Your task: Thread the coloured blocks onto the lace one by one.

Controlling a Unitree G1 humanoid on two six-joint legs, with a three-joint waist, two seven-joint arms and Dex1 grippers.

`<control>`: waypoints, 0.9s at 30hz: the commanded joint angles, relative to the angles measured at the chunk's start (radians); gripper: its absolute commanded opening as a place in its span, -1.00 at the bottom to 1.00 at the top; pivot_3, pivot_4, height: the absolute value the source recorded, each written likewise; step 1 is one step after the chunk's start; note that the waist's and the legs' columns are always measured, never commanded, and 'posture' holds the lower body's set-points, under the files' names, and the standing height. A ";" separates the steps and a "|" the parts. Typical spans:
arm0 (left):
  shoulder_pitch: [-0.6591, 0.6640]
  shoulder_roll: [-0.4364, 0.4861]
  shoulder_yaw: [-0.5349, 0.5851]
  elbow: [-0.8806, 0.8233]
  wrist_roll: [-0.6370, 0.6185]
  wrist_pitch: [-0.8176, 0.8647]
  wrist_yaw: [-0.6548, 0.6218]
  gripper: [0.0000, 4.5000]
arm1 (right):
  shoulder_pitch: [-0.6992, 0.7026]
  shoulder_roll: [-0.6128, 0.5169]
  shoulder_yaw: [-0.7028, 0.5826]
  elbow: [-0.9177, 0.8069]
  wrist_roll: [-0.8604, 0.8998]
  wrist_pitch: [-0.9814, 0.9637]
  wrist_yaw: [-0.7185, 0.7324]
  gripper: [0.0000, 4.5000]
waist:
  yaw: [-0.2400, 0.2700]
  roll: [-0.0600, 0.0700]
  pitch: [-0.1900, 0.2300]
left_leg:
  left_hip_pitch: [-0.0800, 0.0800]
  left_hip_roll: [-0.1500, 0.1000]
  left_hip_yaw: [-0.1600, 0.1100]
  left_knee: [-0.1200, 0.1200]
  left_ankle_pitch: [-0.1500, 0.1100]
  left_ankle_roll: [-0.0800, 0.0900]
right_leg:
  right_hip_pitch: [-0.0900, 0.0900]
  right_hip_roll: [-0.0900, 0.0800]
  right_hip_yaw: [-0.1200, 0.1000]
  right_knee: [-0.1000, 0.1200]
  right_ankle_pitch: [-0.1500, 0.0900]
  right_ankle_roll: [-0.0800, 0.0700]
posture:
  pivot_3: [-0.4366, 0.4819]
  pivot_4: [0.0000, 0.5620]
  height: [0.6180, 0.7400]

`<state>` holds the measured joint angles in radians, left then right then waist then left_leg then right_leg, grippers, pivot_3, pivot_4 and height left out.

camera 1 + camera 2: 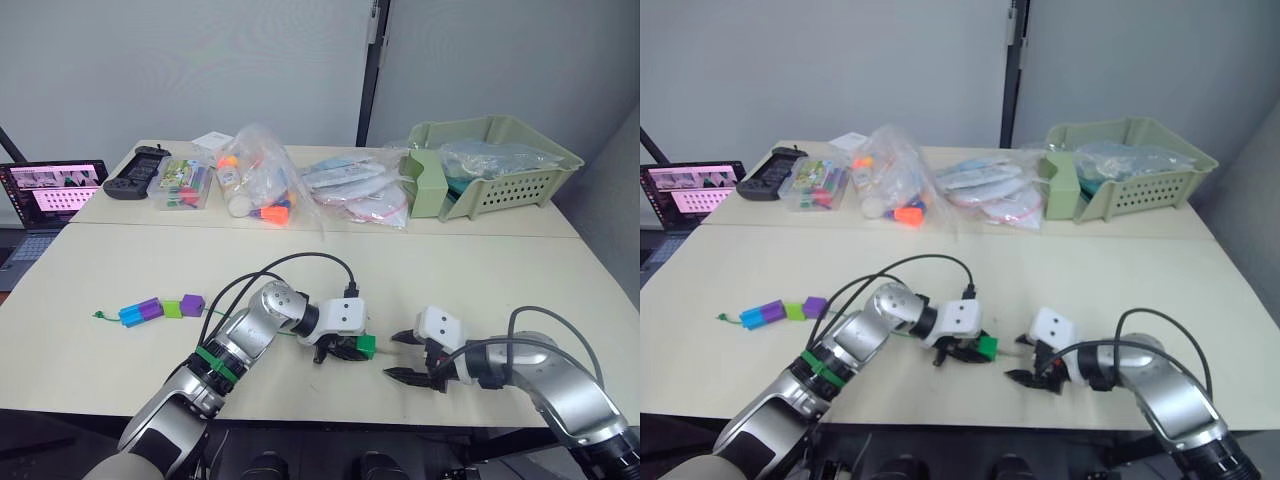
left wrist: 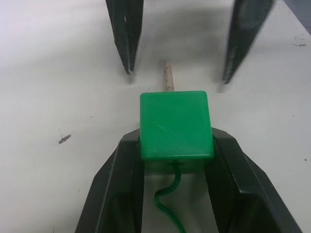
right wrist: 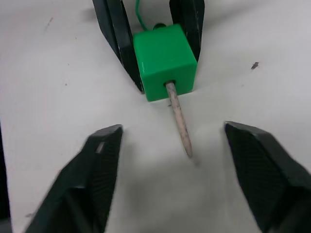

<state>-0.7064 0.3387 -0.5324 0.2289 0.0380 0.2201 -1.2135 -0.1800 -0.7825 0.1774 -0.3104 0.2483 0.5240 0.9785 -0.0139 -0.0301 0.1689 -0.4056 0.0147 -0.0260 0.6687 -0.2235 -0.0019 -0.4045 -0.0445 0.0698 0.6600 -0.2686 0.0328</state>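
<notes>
On the pale table [image 1: 120, 270], far to the robot's left, a bright blue block [image 1: 131, 315], a purple block [image 1: 150, 307], a lime green block [image 1: 172, 309] and a second purple block [image 1: 193, 304] sit in a row on the lace [image 2: 167, 206]. Nearer the middle, the left gripper [image 2: 176, 145] is clamped on the dark green block [image 2: 176, 125], with the lace's stiff tip [image 3: 179, 119] poking out of its far face. Just right of it, the right gripper [image 3: 170, 174] is closing its fingers either side of that tip, not touching it.
</notes>
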 commanded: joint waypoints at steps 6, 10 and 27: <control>-0.006 0.009 0.008 -0.031 -0.002 -0.010 -0.010 -0.47 | -0.015 -0.001 0.010 0.064 -0.026 -0.077 0.027 -0.85 | 0.000 0.000 0.000 | 0.000 0.000 0.000 0.000 0.000 0.000 | 0.000 0.000 0.000 0.000 0.000 0.000 | -0.05 -0.47 1.00; 0.000 0.016 0.011 -0.044 -0.008 -0.005 -0.016 -0.47 | -0.014 -0.005 0.007 0.070 -0.026 -0.086 0.031 -1.00 | 0.000 0.000 0.000 | 0.000 0.000 0.000 0.000 0.000 0.000 | 0.000 0.000 0.000 0.000 0.000 0.000 | -0.05 -0.47 1.00; 0.063 0.429 0.196 0.180 -0.024 -0.161 -0.102 -0.47 | -0.066 -0.015 -0.011 0.061 -0.023 -0.095 0.064 -1.00 | -0.031 0.000 0.000 | 0.007 0.002 0.001 -0.004 0.000 0.000 | 0.001 0.001 0.000 0.002 0.000 -0.001 | -0.05 -0.47 1.00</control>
<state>-0.6567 0.7509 -0.3329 0.3451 -0.0287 0.0863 -1.3140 -0.2314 -0.7934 0.1869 -0.2288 0.2184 0.4380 1.0386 -0.0446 -0.0300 0.1688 -0.3987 0.0172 -0.0253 0.6648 -0.2235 -0.0019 -0.4030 -0.0432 0.0696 0.6625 -0.2687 0.0319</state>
